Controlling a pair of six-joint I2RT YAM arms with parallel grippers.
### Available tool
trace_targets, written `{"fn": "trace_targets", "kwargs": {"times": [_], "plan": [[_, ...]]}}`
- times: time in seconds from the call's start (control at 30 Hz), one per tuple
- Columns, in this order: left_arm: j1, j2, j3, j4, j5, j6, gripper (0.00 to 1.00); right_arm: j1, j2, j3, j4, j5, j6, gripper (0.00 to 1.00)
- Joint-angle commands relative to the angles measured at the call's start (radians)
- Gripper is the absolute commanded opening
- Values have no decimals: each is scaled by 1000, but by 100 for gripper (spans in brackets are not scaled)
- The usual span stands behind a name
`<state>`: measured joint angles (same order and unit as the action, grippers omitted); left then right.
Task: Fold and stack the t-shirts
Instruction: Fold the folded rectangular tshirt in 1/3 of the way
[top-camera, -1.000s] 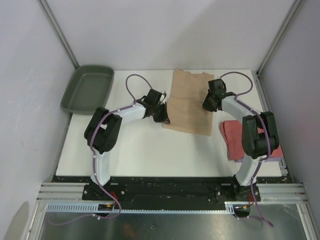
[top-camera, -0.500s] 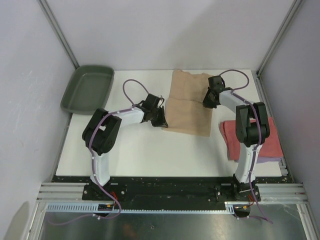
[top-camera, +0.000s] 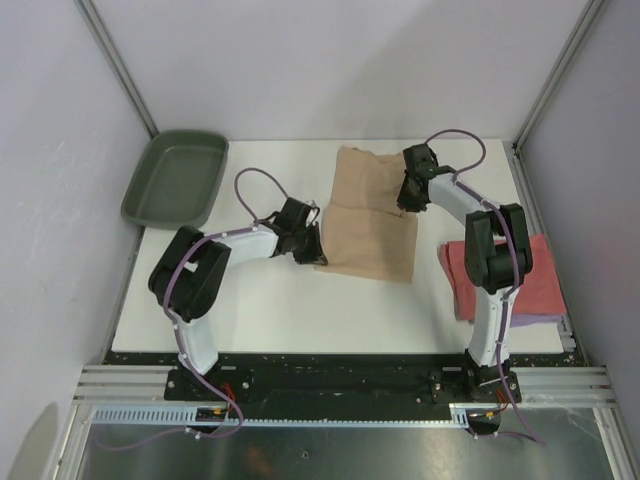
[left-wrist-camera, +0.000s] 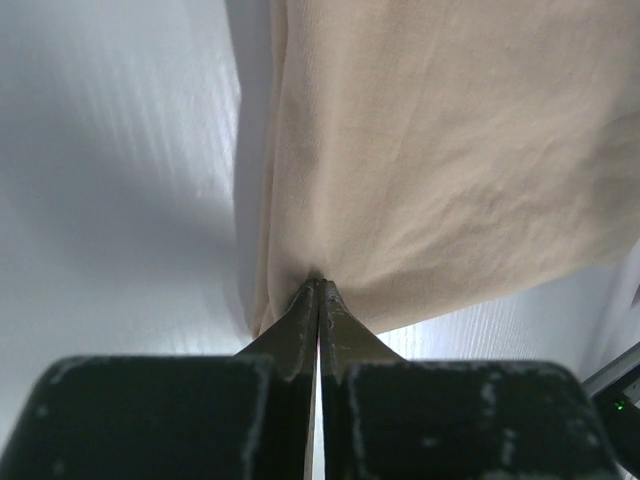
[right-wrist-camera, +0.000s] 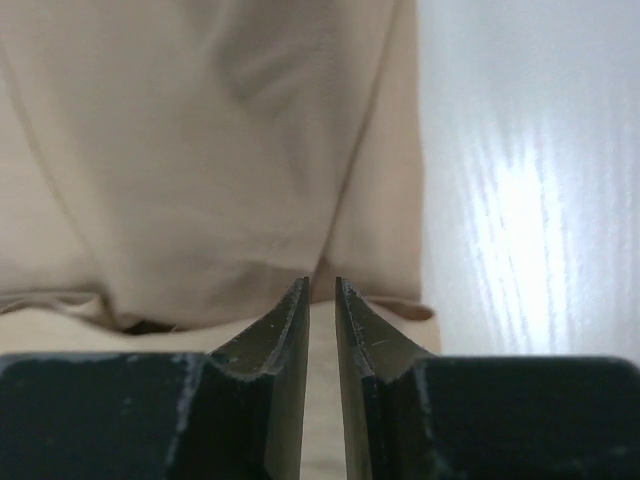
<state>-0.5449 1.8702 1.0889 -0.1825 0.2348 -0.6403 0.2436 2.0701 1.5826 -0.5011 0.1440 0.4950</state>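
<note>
The tan shirt (top-camera: 368, 215) is soft, matte cloth with fine wrinkles. It lies flat as a long, roughly rectangular panel in the middle of the far half of the bench (top-camera: 270, 300). Its long axis runs from far to near and leans a little to the left at the near end. A faint crease crosses it about halfway, and the near half is slightly wider than the far one. Which end is the collar cannot be told.

The left tool (left-wrist-camera: 318, 290) has its dark, wedge-shaped fingers pressed fully together. They pinch a small pucker of the shirt's near left edge, and creases fan out from the tips.

The right tool (right-wrist-camera: 320, 288) is at the shirt's right edge, toward the far end. Its fingers stand a narrow slit apart, with tan cloth showing behind the gap and nothing visibly gripped.

Well to the right, partly behind the right arm, the red shirt (top-camera: 525, 285) lies in a loose, rumpled rectangle at the bench's right edge. A strip of the lavender shirt (top-camera: 545, 319) shows under its near side.

The bench is white and glossy, with a faint streaked grain. At its far left corner sits a dark green tray (top-camera: 178, 180), smooth plastic with rounded corners and a raised rim.
</note>
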Motion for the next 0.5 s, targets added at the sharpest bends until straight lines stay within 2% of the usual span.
{"fn": "trace_targets", "kwargs": {"times": [0.0,0.2,0.47], "plan": [[-5,-90,-107,-50,-56,-15,0,45,-147,-7,-37,10,-8,22],[-32,-243,-286,-16,-75,-67,0,159,-276,-153,-28,-17,27,22],[-103,-445,-470,7,-101,-141,0,313,-340,-301,21,-72,99,22]]}}
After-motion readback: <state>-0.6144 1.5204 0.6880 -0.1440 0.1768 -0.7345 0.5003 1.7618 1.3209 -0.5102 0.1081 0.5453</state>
